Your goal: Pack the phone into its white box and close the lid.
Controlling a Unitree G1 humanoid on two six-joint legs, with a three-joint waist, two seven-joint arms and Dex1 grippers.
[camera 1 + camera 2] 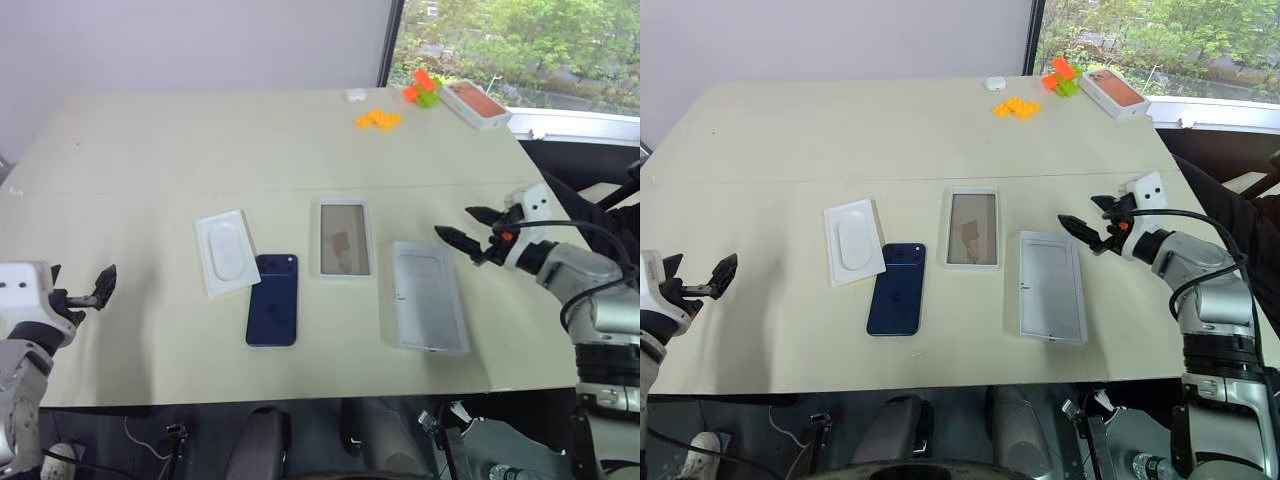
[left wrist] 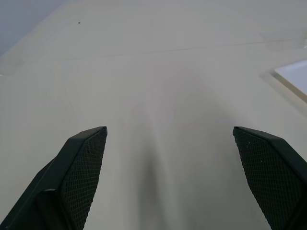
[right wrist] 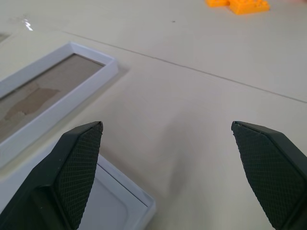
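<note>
- The phone [image 1: 273, 299] lies flat, glossy back up, near the front edge of the surface [image 1: 150, 150], untouched by either pincer.
- Just beside its far corner sits a thin white insert [image 1: 226, 252] with an oval recess, apparently set aside.
- The white box [image 1: 344, 238] lies open, just to the phone's right, its brownish floor bare and ready to take the phone.
- The lid [image 1: 428, 296] lies flat further right, off the box so the tray is reachable.
- The right pincer [image 1: 477, 234] hovers wide open above the surface beside the lid, holding nothing.
- The left pincer [image 1: 82, 291] hangs wide open and empty, well left of the phone.
- Packing looks not yet begun.
</note>
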